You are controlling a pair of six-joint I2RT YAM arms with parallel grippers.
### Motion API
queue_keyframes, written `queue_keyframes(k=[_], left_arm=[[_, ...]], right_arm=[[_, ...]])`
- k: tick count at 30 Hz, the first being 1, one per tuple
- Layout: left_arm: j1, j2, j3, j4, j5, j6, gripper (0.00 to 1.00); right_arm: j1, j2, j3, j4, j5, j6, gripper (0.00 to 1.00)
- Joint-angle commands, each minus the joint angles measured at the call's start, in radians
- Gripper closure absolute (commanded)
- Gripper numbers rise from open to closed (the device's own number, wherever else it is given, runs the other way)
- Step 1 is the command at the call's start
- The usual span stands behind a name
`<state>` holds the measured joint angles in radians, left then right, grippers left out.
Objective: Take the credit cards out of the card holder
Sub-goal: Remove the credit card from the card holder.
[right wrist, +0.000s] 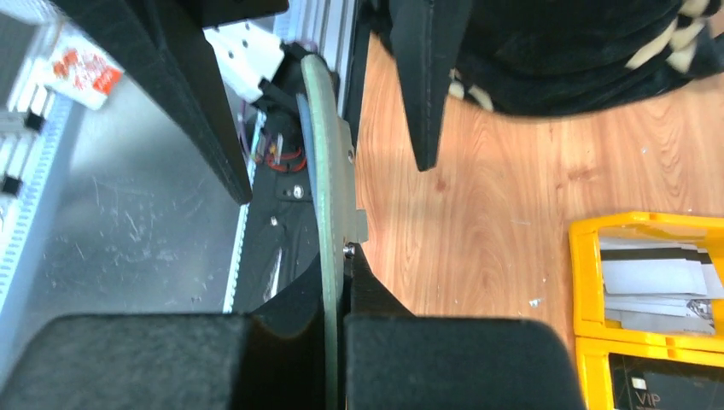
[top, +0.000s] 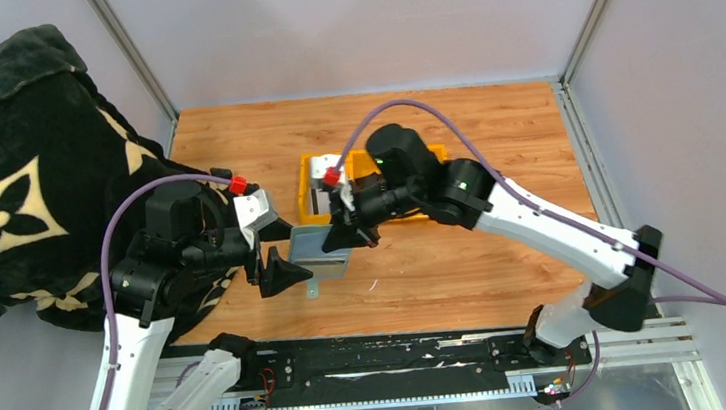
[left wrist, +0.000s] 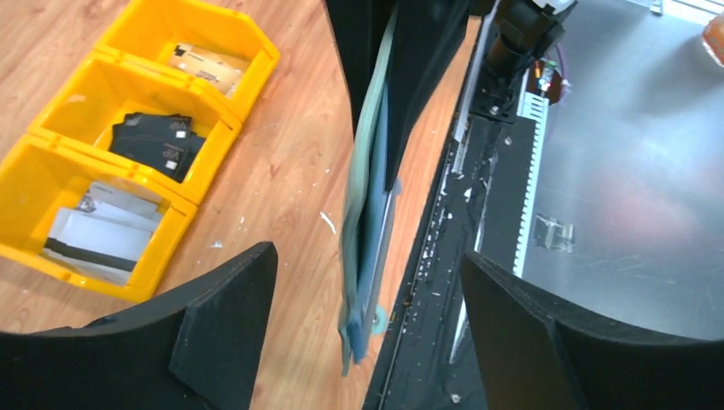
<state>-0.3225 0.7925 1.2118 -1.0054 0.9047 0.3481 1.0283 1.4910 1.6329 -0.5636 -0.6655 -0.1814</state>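
The sage-green card holder (top: 322,254) hangs in the air above the table's front edge, seen edge-on in the left wrist view (left wrist: 365,205) and the right wrist view (right wrist: 324,162). My right gripper (top: 353,228) (right wrist: 335,295) is shut on one end of it. My left gripper (top: 280,265) (left wrist: 367,256) is open, its fingers on either side of the holder's free end, not touching. A thin blue-grey layer shows inside the fold; I cannot tell if it is a card. A pale grey card (left wrist: 90,239) and a tan-gold card (left wrist: 201,64) lie in the yellow tray (top: 305,182).
The tray (left wrist: 51,111) has three compartments; the middle one holds black cards (left wrist: 158,141). A black patterned cushion (top: 5,179) fills the left side behind my left arm. A black rail (top: 374,365) and a metal plate (left wrist: 632,171) run along the near edge.
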Motion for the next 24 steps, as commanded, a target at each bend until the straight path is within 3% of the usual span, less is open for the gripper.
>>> queue_keyframes(k=[1,5,8,10,13,15,16,18,19,21,23,24], left_arm=[[-0.004,-0.012,-0.005,-0.006,0.068,-0.042,0.15],[-0.004,-0.010,-0.010,-0.006,0.140,-0.086,0.13],[-0.003,-0.007,-0.016,0.039,0.147,-0.181,0.13],[-0.003,-0.018,-0.033,0.121,0.133,-0.283,0.13],[-0.002,-0.060,-0.108,0.381,0.138,-0.523,0.17],[-0.002,-0.099,-0.167,0.560,0.151,-0.679,0.26],[-0.003,-0.110,-0.184,0.613,0.157,-0.736,0.37],[-0.003,-0.099,-0.186,0.619,0.157,-0.739,0.54],[-0.003,-0.091,-0.179,0.594,0.151,-0.716,0.68],[-0.003,-0.071,-0.156,0.511,0.127,-0.645,0.82],[-0.003,-0.053,-0.139,0.449,0.092,-0.593,0.92],[-0.003,-0.043,-0.127,0.406,0.070,-0.564,0.95]], right_arm=[[-0.066,-0.201,-0.221,0.438,-0.041,0.237,1.00],[-0.094,-0.347,-0.482,0.908,-0.010,0.479,1.00],[-0.094,-0.388,-0.606,1.141,0.027,0.620,1.00],[-0.094,-0.388,-0.656,1.258,0.034,0.697,1.00],[-0.091,-0.384,-0.712,1.372,0.063,0.768,1.00],[-0.087,-0.388,-0.744,1.413,0.098,0.784,1.00],[-0.084,-0.393,-0.763,1.437,0.115,0.791,1.00],[-0.079,-0.402,-0.808,1.495,0.159,0.809,1.00],[-0.075,-0.404,-0.831,1.523,0.178,0.816,1.00],[-0.071,-0.405,-0.865,1.564,0.194,0.832,0.98],[-0.071,-0.399,-0.867,1.553,0.166,0.839,0.83],[-0.072,-0.393,-0.843,1.502,0.135,0.825,0.69]])
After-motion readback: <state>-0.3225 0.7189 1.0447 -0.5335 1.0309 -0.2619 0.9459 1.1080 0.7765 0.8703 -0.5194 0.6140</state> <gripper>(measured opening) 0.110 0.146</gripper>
